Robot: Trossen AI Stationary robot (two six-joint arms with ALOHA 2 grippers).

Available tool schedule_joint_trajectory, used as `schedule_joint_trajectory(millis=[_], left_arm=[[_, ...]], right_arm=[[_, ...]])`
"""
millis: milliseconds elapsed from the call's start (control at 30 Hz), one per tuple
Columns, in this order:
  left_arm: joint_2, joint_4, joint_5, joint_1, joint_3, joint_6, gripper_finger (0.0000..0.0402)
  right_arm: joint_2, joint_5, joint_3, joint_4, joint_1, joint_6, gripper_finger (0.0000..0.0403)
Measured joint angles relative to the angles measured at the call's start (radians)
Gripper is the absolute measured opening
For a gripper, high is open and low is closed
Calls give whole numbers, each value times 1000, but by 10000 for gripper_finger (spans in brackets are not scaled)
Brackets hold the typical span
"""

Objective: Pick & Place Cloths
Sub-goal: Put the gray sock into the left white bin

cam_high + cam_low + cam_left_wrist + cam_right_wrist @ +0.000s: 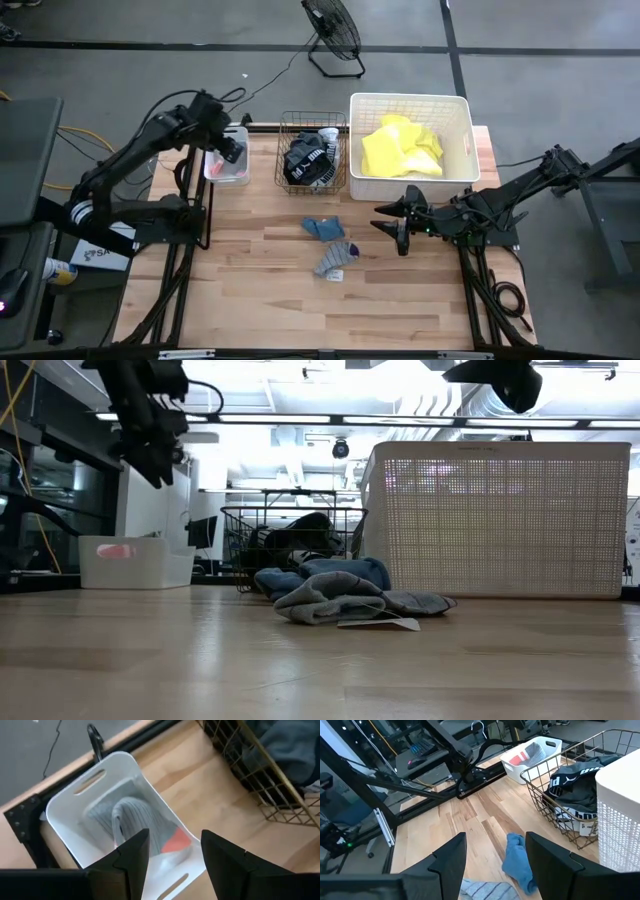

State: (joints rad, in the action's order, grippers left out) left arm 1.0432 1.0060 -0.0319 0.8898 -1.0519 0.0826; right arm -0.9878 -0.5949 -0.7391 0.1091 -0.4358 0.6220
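Sorting looks mostly done. Neon-yellow cloths lie in the big white plastic tub at the table's far right, black printed cloths in the copper wire basket, grey and pink-red pieces in the small white tub far left. Left gripper hovers over it, fingers apart, empty. Left to do: blue cloth and grey striped cloth mid-table. Right gripper sits beside them, fingers apart.

Both arms matte black, jointed tubular links; left arm carries black cabling; right arm likewise black.
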Motion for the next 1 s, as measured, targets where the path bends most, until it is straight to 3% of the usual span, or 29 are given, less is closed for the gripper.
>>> schedule_joint_trajectory(millis=[467, 800, 1000], left_arm=[[-46, -18, 1, 0, 0, -19, 174], [-47, -2, 99, -2, -66, -106, 174], [-79, -13, 119, -118, -93, -112, 174]], right_arm=[[0, 0, 0, -16, 0, 14, 196], [-1, 0, 0, -16, 0, 14, 196], [-47, 2, 0, -65, -10, 2, 196]])
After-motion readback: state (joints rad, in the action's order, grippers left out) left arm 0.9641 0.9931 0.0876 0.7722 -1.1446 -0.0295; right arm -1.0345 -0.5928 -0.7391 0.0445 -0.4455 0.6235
